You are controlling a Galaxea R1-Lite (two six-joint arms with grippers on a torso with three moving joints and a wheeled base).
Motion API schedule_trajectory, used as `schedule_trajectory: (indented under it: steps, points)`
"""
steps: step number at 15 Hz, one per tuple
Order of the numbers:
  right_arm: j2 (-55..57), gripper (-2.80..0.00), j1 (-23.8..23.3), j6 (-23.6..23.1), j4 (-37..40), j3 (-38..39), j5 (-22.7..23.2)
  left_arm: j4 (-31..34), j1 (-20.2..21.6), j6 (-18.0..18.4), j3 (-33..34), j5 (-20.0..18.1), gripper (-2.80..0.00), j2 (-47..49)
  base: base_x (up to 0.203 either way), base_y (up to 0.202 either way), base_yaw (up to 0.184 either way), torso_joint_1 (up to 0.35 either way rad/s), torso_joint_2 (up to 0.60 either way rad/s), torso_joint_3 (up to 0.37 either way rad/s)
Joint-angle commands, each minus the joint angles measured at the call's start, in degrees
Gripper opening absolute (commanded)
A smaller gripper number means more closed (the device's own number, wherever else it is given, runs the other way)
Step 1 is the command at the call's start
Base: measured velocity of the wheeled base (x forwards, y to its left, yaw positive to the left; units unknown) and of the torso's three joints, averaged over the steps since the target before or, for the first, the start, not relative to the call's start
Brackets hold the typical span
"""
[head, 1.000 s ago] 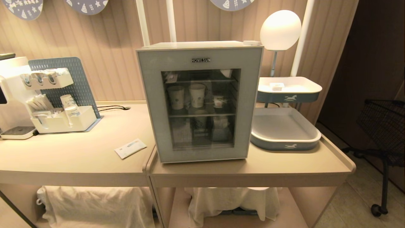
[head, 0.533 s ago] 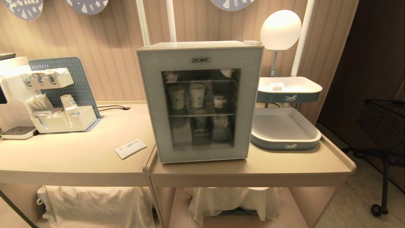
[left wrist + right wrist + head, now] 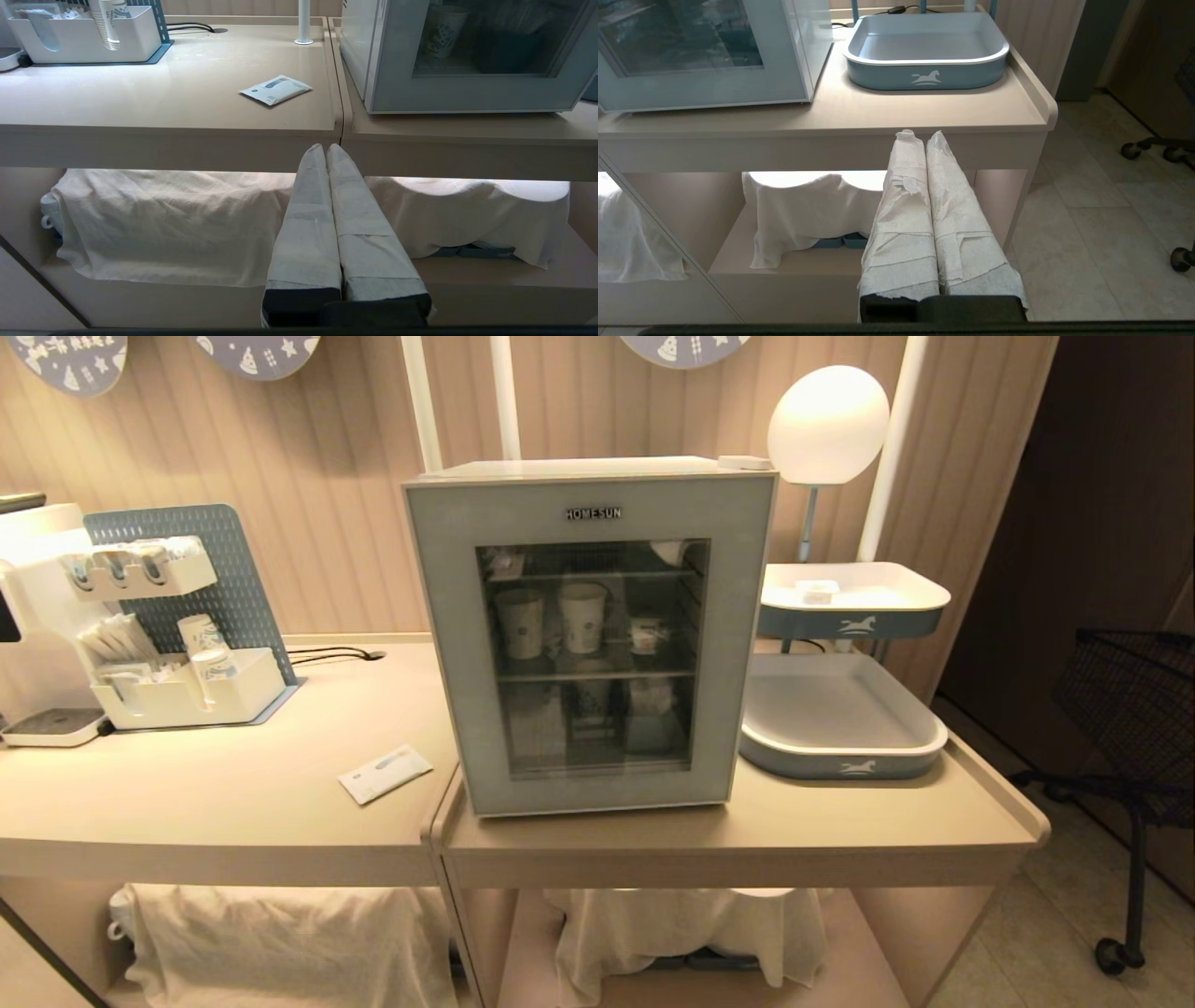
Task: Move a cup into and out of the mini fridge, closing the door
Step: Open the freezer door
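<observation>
A beige panelled wall backs two pale beige tables [image 3: 775, 826] pushed edge to edge. The small white plastic yogurt-style cup [image 3: 644, 635] sits on the upper wire shelf inside the boxy white mini fridge [image 3: 590, 630], seen through the dark glass of the grey-blue framed door [image 3: 439, 644], which lies flat against the fridge front. Two taller white paper cups [image 3: 551, 619] stand on the same shelf beside it.

Neither arm shows in the head view. The left claw [image 3: 325, 148], its paper-wrapped fingers pressed together and holding nothing, hangs below the table edge; the fridge is above and ahead of it, to one side, and a white flat sachet [image 3: 275, 89] lies on the tabletop ahead of it. The right claw [image 3: 920, 135], also pressed together and empty, sits low in front of the table edge, with the fridge's lower front corner up and ahead to one side and a grey-blue tray with a horse emblem [image 3: 927, 77] ahead on the other.

I judge this to be partway through the job: nothing is grasped and the door is closed with the cup inside. The next move likely calls for raising a claw to the door's free edge, spreading it, and swinging the door wide enough to reach the shelf
</observation>
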Motion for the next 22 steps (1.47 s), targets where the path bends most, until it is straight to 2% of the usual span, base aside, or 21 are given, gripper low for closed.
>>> schedule_trajectory:
  steps: [1,4,12,22]
  points:
    - [0.09,-2.8,0.02,-0.03,0.0,-0.02,0.02,0.01,0.02,-0.02,0.0,0.02,-2.8,0.06,0.0,0.0,0.0,0.0,0.0,0.0]
    - [0.09,-2.8,-0.06,0.05,-0.04,-0.02,0.02,0.01,0.02,-0.02,0.0,0.02,-2.8,0.06,0.003,0.047,-0.004,0.0,0.0,0.003]
    - [0.09,-2.8,-0.06,-0.03,-0.65,0.24,0.02,0.01,0.02,-0.19,0.0,0.11,-2.8,0.06,0.0,0.16,0.001,0.003,0.0,0.002]
    - [0.09,-2.8,0.02,0.06,-0.65,0.24,0.02,0.01,-0.04,-0.23,0.0,0.11,-2.8,0.06,0.0,0.0,0.0,0.0,0.0,0.0]
